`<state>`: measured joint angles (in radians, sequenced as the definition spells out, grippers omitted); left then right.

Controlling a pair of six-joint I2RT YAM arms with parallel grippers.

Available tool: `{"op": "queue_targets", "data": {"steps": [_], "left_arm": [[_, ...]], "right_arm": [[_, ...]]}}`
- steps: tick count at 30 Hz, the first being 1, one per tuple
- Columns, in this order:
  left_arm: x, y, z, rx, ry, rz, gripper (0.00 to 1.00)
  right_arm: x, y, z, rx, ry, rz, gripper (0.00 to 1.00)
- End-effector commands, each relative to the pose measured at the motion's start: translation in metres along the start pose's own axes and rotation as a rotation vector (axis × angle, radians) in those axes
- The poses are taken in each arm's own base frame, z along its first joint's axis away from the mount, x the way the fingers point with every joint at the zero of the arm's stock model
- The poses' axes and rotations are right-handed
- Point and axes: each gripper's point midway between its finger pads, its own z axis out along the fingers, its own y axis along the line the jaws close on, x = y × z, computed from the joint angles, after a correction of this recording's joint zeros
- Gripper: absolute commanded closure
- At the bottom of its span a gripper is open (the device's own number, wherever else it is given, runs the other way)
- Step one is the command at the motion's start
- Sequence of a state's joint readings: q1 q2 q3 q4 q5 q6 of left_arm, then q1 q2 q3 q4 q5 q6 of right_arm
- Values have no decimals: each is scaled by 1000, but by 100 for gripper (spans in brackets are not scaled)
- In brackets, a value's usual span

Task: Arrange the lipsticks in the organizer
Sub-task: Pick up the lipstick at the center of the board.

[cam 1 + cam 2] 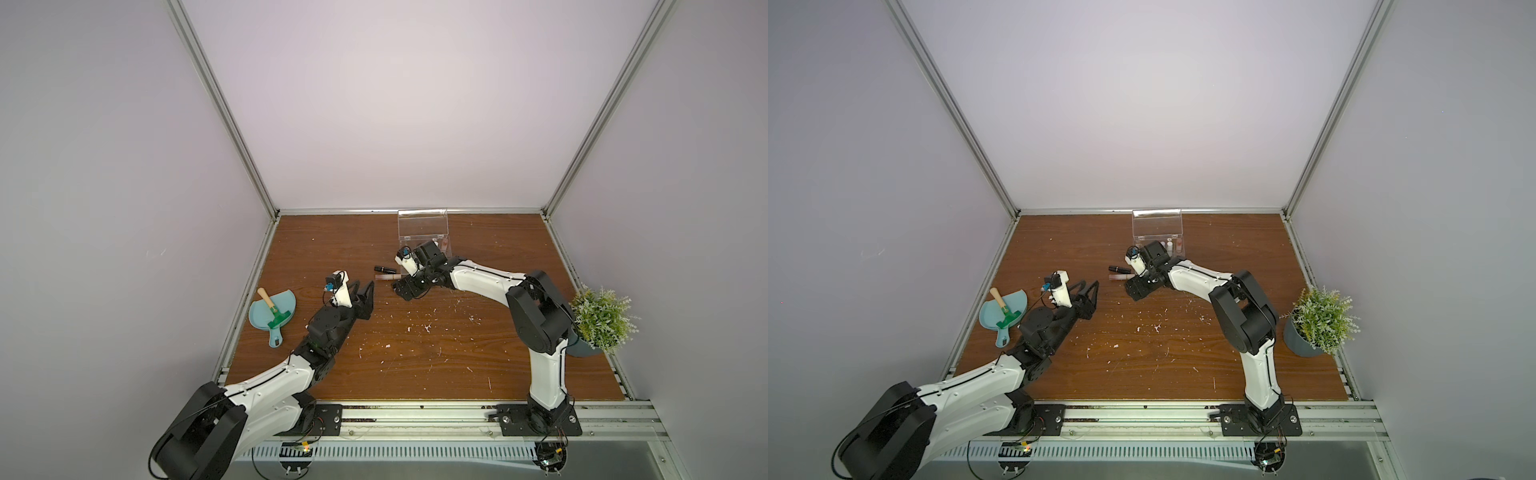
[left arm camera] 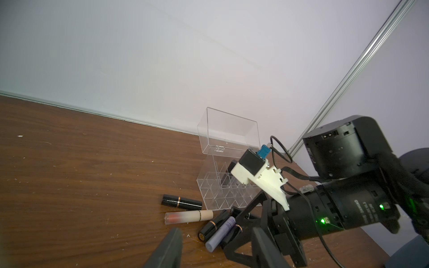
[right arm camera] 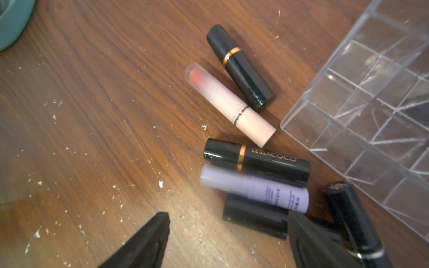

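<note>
The organizer (image 1: 423, 232) is a clear gridded box at the back of the table, its lid (image 2: 229, 132) standing open. A few pale and pink tubes (image 1: 1173, 246) stand in its cells. Several lipsticks lie on the table beside it: a black one (image 3: 239, 67), a peach-pink one (image 3: 229, 104), a black one (image 3: 255, 162), a lilac one (image 3: 255, 188) and another black one (image 3: 253, 218). My right gripper (image 3: 228, 243) is open, low over this cluster, with one finger against the nearest black tube. My left gripper (image 1: 365, 286) is open and empty, a short way left of the lipsticks.
A teal dustpan (image 1: 272, 311) with a small brush (image 1: 270, 305) lies at the table's left edge. A potted plant (image 1: 602, 318) stands at the right edge, behind my right arm. White crumbs are scattered over the wooden table (image 1: 415, 353). Walls enclose three sides.
</note>
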<state>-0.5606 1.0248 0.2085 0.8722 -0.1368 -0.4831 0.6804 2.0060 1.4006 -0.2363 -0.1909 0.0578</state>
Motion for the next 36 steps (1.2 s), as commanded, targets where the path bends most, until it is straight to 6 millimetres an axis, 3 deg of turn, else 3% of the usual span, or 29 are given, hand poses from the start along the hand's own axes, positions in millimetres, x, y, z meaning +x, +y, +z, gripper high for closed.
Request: {"op": "queue_targets", "data": {"steps": [1, 13, 16, 22, 25, 30, 36], "left_arm": [[-8, -1, 1, 9, -26, -10, 48], [-9, -1, 0, 6, -27, -5, 48], [-9, -2, 1, 10, -26, -7, 48], [-9, -2, 1, 13, -28, -9, 48], [-9, -3, 0, 17, -28, -11, 48], [-11, -3, -1, 19, -33, -14, 48], [-13, -4, -2, 20, -41, -16, 48]], "right_arm": [[-7, 5, -2, -24, -9, -18, 14], [17, 1, -16, 11, 29, -29, 15], [16, 1, -35, 35, -20, -29, 15], [11, 4, -103, 98, -166, 28, 13], [31, 9, -116, 103, -134, 63, 13], [78, 23, -112, 84, -24, 110, 14], [106, 36, -109, 44, 21, 151, 15]]}}
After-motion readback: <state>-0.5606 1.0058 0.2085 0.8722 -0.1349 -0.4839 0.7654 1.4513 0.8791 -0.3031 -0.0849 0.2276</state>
